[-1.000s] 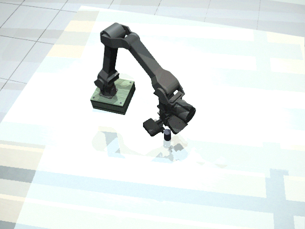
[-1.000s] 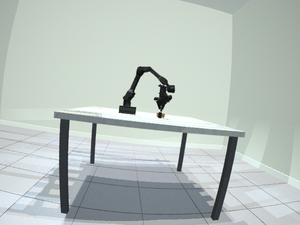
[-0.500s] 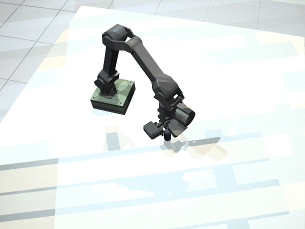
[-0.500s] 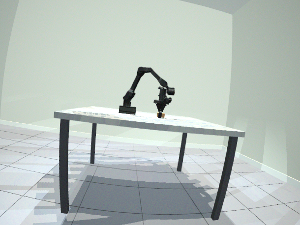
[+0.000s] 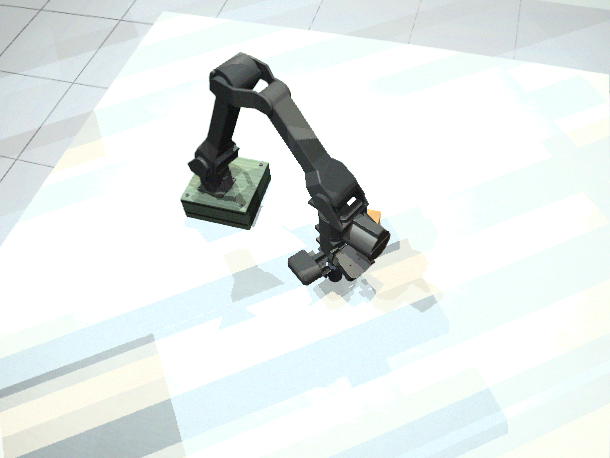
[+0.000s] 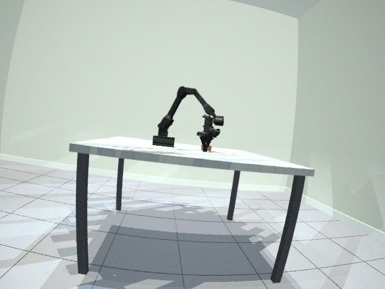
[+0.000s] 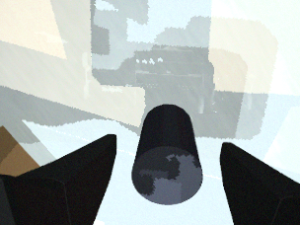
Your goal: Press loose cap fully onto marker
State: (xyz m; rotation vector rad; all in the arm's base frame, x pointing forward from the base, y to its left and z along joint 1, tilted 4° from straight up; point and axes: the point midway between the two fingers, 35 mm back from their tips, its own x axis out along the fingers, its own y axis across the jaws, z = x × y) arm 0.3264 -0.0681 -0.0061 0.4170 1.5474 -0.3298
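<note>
The dark cap [image 5: 335,275] [image 7: 168,175] stands upright on the table; its round top faces the wrist camera. My gripper [image 6: 205,149] [image 7: 168,146] is open and points down, with one finger on each side of the cap. In the wrist view there is a gap between the cap and each fingertip. The orange holder block [image 5: 374,216] [image 6: 209,147] [image 7: 15,160] stands close by; only parts of it show behind the arm and at the left edge of the wrist view. The marker is hidden in all the views.
The arm's green base block [image 5: 225,200] [image 6: 163,141] stands on the white table [image 5: 300,400] [image 6: 189,159]. The arm arches from it over to the cap. The holder block is beside the lowered gripper, on the wrist view's left side.
</note>
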